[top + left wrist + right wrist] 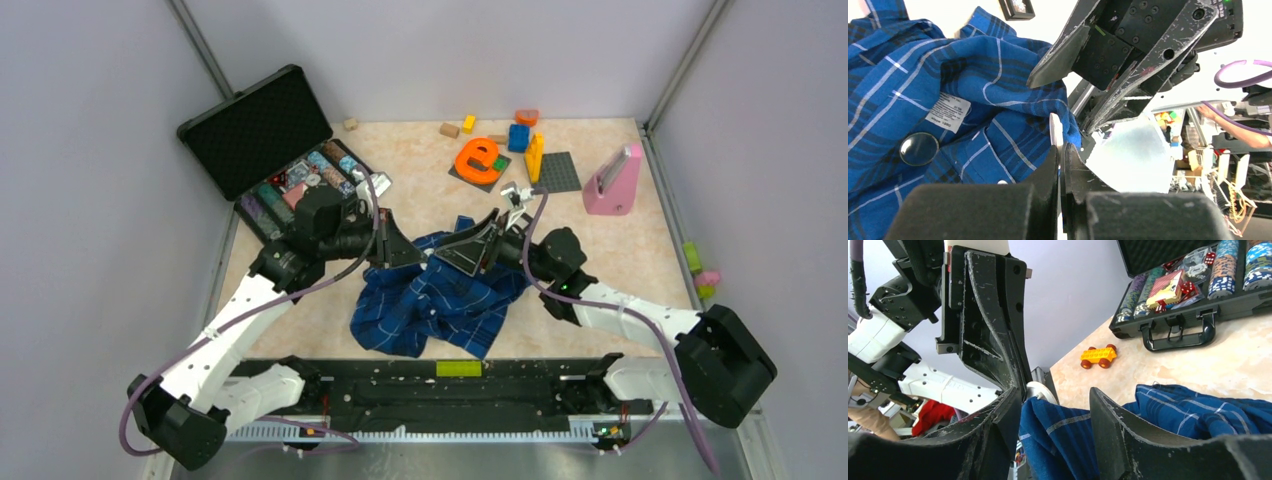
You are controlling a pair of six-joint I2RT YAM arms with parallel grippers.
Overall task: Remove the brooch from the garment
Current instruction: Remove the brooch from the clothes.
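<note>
The garment (440, 300), a blue plaid shirt, lies bunched in the middle of the table, and both grippers meet over its far edge. My left gripper (1060, 147) is shut on a raised fold of the garment (998, 100), with the brooch, a thin white flat disc (1042, 390), pinched edge-on between its jaws. A round silvery-grey disc sits on the cloth beside a white label, left of those jaws. My right gripper (1054, 392) is open and straddles the same fold (1063, 435). The cloth touches its left finger and reaches across to the right one.
An open black case (290, 150) of poker chips stands at the back left. An orange letter (478, 158), a grey plate (558, 172), bricks and a pink block (612, 182) sit behind the shirt. A yellow toy car (1098, 356) lies near the case.
</note>
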